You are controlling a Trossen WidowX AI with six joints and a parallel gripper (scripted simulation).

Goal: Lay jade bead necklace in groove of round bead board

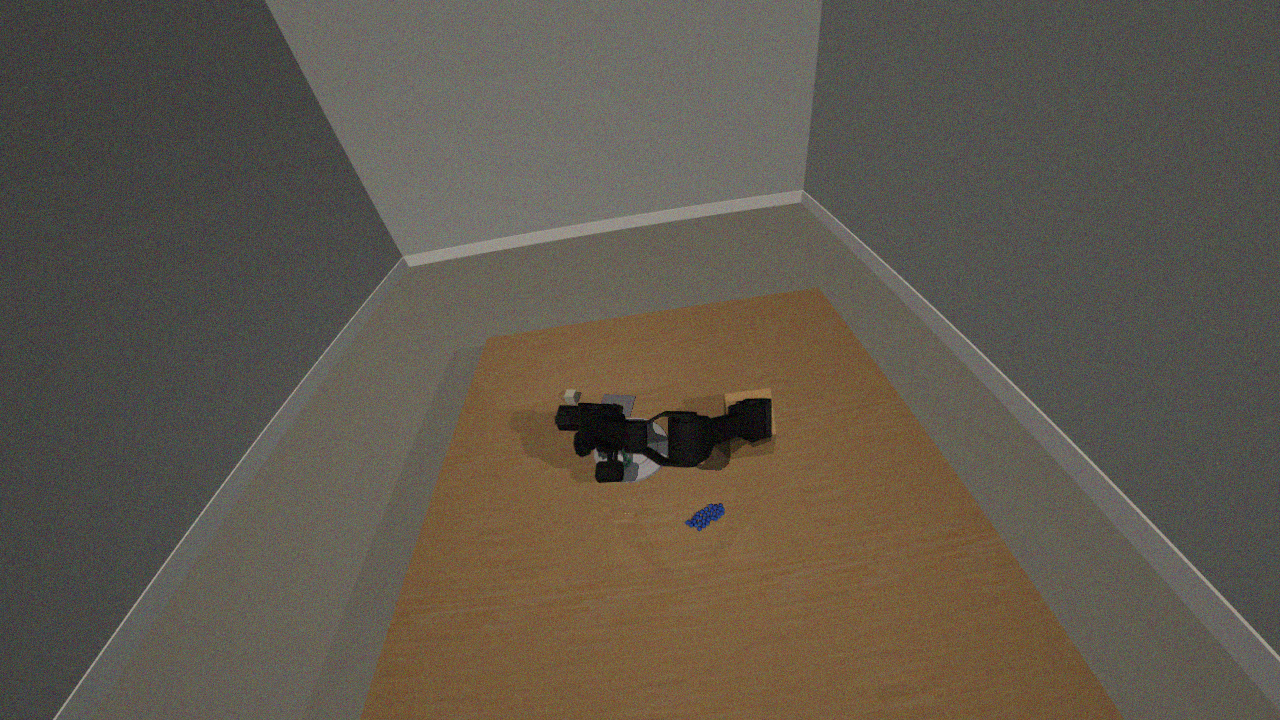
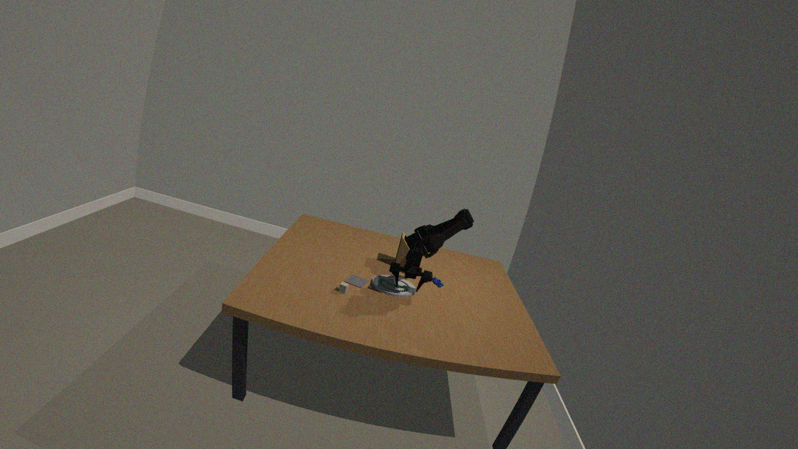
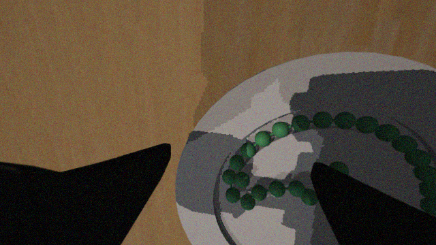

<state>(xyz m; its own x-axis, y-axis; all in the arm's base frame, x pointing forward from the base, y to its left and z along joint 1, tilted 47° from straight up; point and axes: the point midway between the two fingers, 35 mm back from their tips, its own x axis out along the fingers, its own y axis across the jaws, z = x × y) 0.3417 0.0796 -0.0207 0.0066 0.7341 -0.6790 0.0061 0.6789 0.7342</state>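
Note:
The round bead board point(image 1: 651, 465) point(image 2: 399, 295) point(image 3: 201, 170) is pale grey with a ring-shaped groove, partly in shadow. The green jade necklace point(image 1: 627, 458) point(image 2: 400, 288) point(image 3: 280, 129) lies on it. In the wrist view its upper beads curve along or close to the groove. At the left it doubles back, and a lower strand runs inward across the board's middle, off the groove. My gripper point(image 2: 407, 288) point(image 3: 238, 159) is open and empty, low over the board; the left finger is outside the board's edge, the right finger over its middle. The right finger hides some beads; the board's right and bottom are cut off.
A blue bead bunch point(image 1: 705, 516) point(image 2: 437, 282) lies on the table beside the board. On the other side are a flat grey tile point(image 1: 619, 401) point(image 2: 356, 280) and a small whitish cube point(image 1: 571, 394) point(image 2: 343, 287). A tan panel point(image 2: 401, 248) stands by the arm.

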